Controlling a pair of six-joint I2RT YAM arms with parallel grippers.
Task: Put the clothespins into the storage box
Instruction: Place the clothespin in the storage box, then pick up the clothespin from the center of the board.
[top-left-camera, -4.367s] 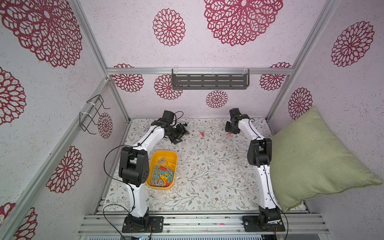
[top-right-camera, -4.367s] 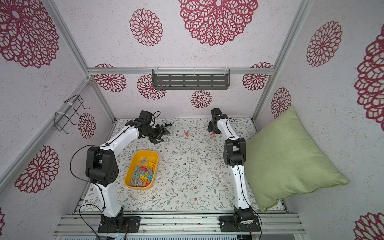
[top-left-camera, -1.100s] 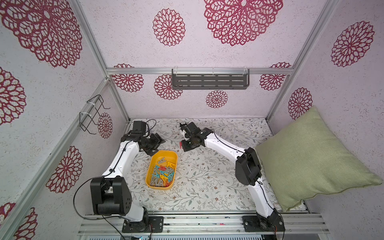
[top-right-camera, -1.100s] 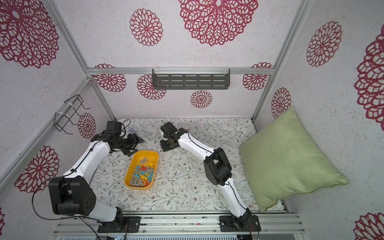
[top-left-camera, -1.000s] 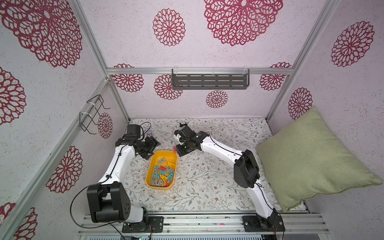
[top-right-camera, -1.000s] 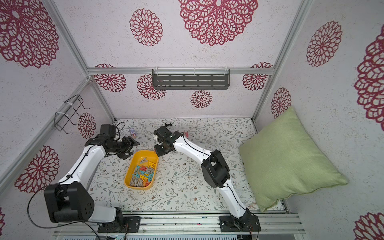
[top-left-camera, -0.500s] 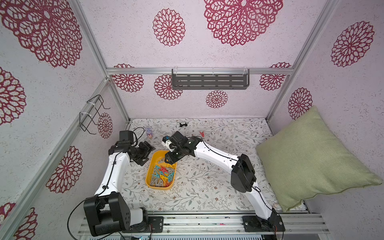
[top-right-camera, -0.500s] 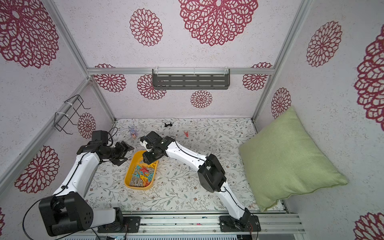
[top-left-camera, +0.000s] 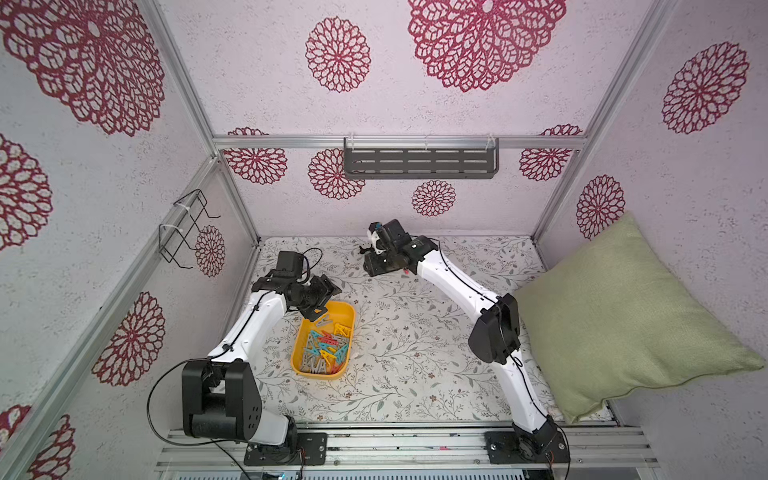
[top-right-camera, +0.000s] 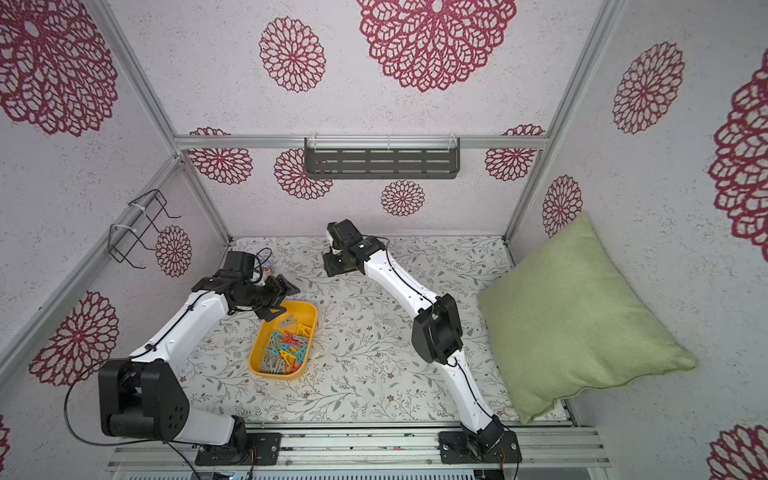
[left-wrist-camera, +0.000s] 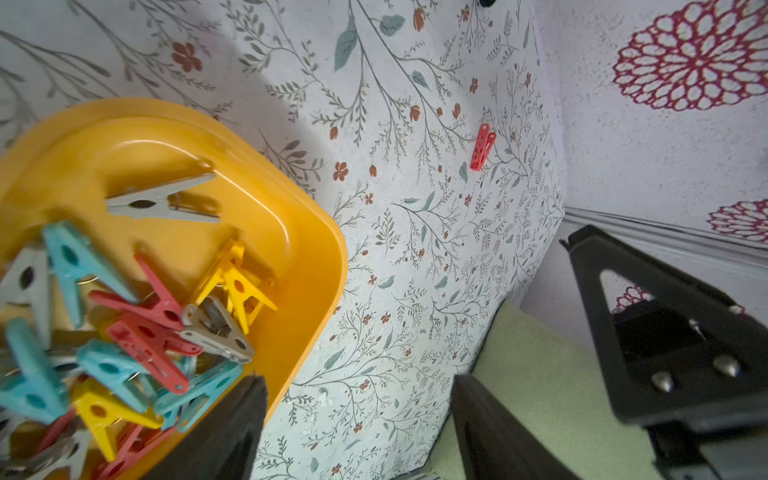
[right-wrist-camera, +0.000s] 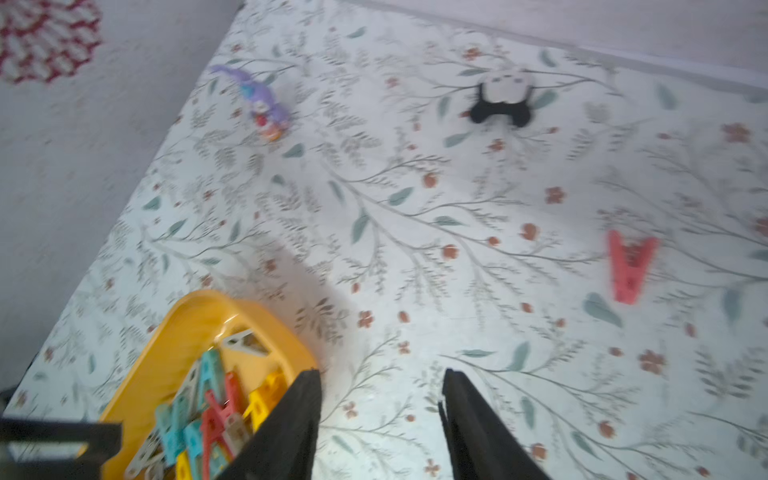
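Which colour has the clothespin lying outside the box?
The clothespin is red, clearest in the left wrist view.

Motion blur smears the purple figure (right-wrist-camera: 262, 104) well ahead of the right claw (right-wrist-camera: 380, 374), and the picture's edge crops the storage box (right-wrist-camera: 195, 309) beside it.

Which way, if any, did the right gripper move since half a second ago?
Yes: the right gripper pulled away from the storage box, toward the back wall.

clothespins (top-left-camera: 326, 347) in storage box (top-left-camera: 343, 311) | 1 clothespin (left-wrist-camera: 481, 146) on table (top-left-camera: 395, 374), behind-right of box | pillow (top-left-camera: 623, 320) at table's right side
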